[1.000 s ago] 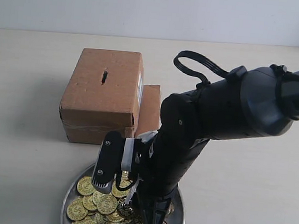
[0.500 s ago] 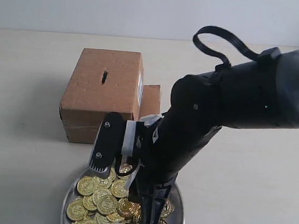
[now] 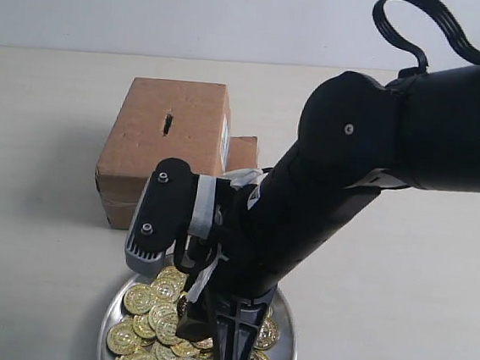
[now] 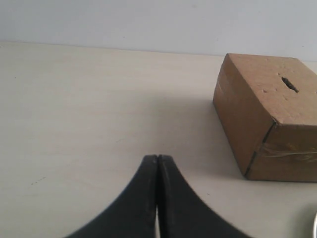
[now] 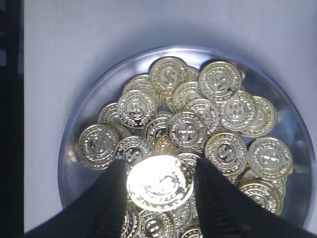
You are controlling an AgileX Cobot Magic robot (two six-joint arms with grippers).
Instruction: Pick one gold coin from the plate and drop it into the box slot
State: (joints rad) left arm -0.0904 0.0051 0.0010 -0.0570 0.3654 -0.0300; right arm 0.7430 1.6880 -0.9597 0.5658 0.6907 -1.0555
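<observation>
Pinching one coin (image 5: 159,184) by its edges, my right gripper (image 5: 161,171) holds it just above the heap (image 5: 186,130) on the plate (image 5: 69,148), clear enough, I judge, to carry to the slot (image 3: 168,125) atop the box (image 3: 161,160) beyond. My left gripper (image 4: 157,166), pressed together on nothing, waits near the box, out of the way.

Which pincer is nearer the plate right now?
Right. The right pincer is above the plate, shut on a gold coin; the left pincer is shut over bare table, away from it.

The pale table (image 3: 38,246) carries the box (image 3: 162,151) and the plate (image 3: 285,325).
</observation>
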